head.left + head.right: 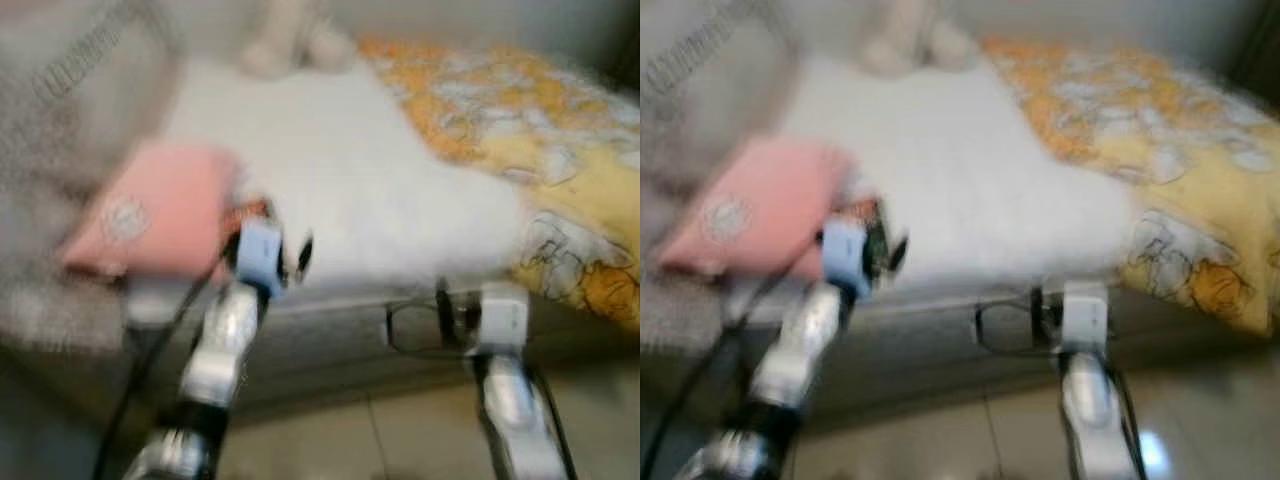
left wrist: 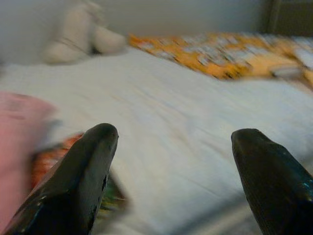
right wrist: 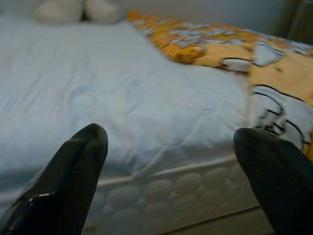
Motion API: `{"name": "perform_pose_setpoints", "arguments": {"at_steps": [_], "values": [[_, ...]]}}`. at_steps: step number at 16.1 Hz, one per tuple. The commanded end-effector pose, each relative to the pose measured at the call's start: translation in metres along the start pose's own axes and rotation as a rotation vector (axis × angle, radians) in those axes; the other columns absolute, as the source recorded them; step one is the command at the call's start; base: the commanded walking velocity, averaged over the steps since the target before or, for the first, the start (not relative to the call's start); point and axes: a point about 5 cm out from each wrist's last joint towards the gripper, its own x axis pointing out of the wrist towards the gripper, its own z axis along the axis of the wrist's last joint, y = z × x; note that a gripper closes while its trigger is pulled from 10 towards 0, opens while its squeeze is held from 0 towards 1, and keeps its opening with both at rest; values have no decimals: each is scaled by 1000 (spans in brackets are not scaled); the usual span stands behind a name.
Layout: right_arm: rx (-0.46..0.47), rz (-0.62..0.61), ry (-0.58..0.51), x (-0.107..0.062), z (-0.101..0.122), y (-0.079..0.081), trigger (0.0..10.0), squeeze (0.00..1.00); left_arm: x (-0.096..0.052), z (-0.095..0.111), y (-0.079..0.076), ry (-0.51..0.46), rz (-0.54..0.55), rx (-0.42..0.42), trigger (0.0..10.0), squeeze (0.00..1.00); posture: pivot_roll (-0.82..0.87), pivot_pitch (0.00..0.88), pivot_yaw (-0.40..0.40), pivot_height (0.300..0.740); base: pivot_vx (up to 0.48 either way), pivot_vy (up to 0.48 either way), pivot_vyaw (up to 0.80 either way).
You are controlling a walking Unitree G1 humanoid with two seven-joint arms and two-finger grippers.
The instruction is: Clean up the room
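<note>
head views blurred, robot at the foot of the bed [image 1: 350,200]. cleanup looks barely begun: pink cushion [image 1: 160,215] lies at the bed's near-left corner, a small orange item [image 2: 54,156] beside it on the white cover, yellow patterned blanket [image 1: 540,150] bunched on the bed's right side, plush toy [image 2: 80,32] at the bed's far end. left gripper [image 2: 171,166] at the bed edge just beside the cushion, fingers spread wide, holding nothing. right gripper [image 3: 171,166] near the bed's front edge, fingers also wide apart, empty. all pickups still to do.
</note>
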Motion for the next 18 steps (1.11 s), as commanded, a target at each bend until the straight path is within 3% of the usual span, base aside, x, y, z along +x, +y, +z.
{"name": "perform_pose_setpoints", "arguments": {"at_steps": [1, 4, 6, 13, 18], "values": [[91, 11, 4, 1, -1, 3, 10000, 0, 0, -3, 11, 36, 23, 7, 10000, 0, 35, 0, 31, 720, 0, 0, -556], [73, 10, 16, -1, -5, 1, 10000, 0, -6, -10, 18, 52, 27, -24, 10000, 0, 48, 0, 30, 720, 144, 0, -558], [38, 36, 13, 0, -4, 4, 10000, 0, -8, -14, 13, 56, 21, -29, 10000, 0, 44, 0, 28, 720, 429, 0, -575], [11, 52, -40, 9, 8, 8, 10000, 0, 5, -4, 7, 37, 2, -34, 10000, 0, 2, 0, 61, 720, 458, 0, -86], [9, 41, -13, 7, 2, 8, 10000, 0, 6, 0, 2, 3, -59, -33, 10000, 0, 2, 0, 64, 720, 480, 0, -741]]}}
